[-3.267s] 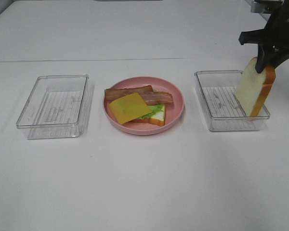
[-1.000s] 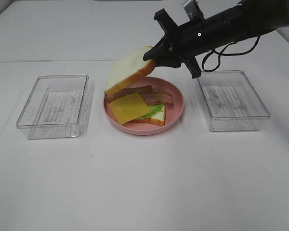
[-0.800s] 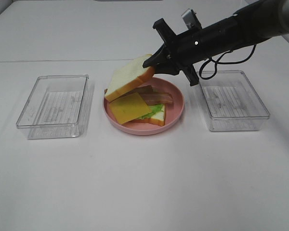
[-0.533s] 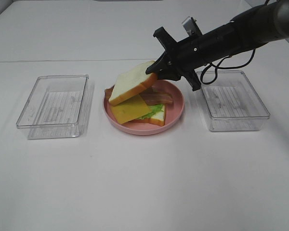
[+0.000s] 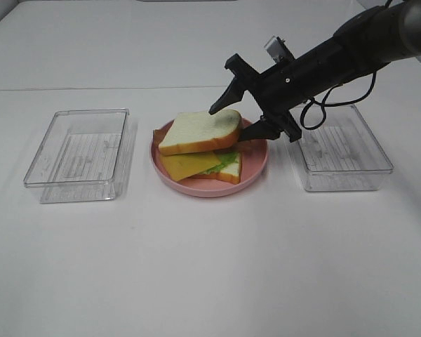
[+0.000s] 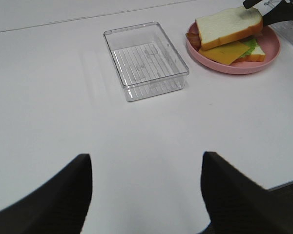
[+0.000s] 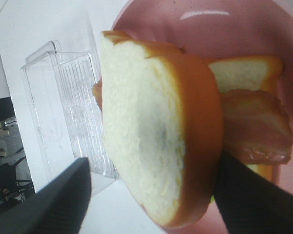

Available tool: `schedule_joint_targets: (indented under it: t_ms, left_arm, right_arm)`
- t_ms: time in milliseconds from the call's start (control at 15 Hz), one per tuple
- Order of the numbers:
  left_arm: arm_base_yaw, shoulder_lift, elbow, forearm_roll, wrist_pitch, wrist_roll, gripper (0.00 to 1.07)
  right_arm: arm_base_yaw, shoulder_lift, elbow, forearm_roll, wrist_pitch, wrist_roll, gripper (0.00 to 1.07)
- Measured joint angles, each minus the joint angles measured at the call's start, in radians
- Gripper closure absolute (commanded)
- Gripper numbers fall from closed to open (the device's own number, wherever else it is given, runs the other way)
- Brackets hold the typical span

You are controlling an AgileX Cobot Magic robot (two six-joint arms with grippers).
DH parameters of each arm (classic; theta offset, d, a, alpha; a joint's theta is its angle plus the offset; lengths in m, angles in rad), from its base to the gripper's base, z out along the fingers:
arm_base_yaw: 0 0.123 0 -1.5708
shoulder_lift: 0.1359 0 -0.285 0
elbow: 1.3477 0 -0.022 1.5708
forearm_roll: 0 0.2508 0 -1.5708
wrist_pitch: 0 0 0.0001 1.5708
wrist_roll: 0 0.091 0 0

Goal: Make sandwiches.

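On the pink plate [image 5: 258,156] stands the sandwich stack: a white bread slice [image 5: 199,131] lies on top, over the yellow cheese [image 5: 186,166], green lettuce [image 5: 225,160] and the bottom bread slice [image 5: 231,173]. My right gripper [image 5: 237,121] is open, its fingers straddling the top slice's right end. In the right wrist view the top slice [image 7: 151,131] fills the space between the dark fingers [image 7: 63,195], with bacon [image 7: 254,129] beneath it. My left gripper [image 6: 146,195] hangs open over bare table, far from the sandwich [image 6: 228,27].
A clear plastic tray [image 5: 77,156] sits left of the plate and another clear tray [image 5: 340,151] sits right of it, under my right arm. Both trays hold nothing. The table is white all round.
My right gripper lowered the top bread slice onto the stack and opened its jaws. The slice now lies tilted on the cheese and bacon. The left arm has not moved.
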Motion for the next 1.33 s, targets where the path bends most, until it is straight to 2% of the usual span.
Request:
schedule_joint_targets:
  t_ms: [267, 467, 600, 933, 1067, 1333]
  left_arm:
    - [0.000, 0.000, 0.000, 0.000, 0.000, 0.000, 0.45]
    - [0.000, 0.000, 0.000, 0.000, 0.000, 0.000, 0.45]
    - [0.000, 0.000, 0.000, 0.000, 0.000, 0.000, 0.45]
    - [0.000, 0.000, 0.000, 0.000, 0.000, 0.000, 0.45]
    - [0.000, 0.000, 0.000, 0.000, 0.000, 0.000, 0.45]
    - [0.000, 0.000, 0.000, 0.000, 0.000, 0.000, 0.45]
  right_arm:
    - [0.000, -0.017, 0.000, -0.109, 0.024, 0.022, 0.31]
    - [0.000, -0.073, 0.000, -0.300, 0.052, 0.121, 0.31]
    - [0.000, -0.125, 0.000, -0.502, 0.121, 0.184, 0.31]
    - [0.000, -0.301, 0.002, -0.665, 0.211, 0.185, 0.31]
    - [0.000, -0.423, 0.039, -0.719, 0.212, 0.185, 0.31]
    - [0.000, -0.644, 0.193, -0.795, 0.216, 0.185, 0.31]
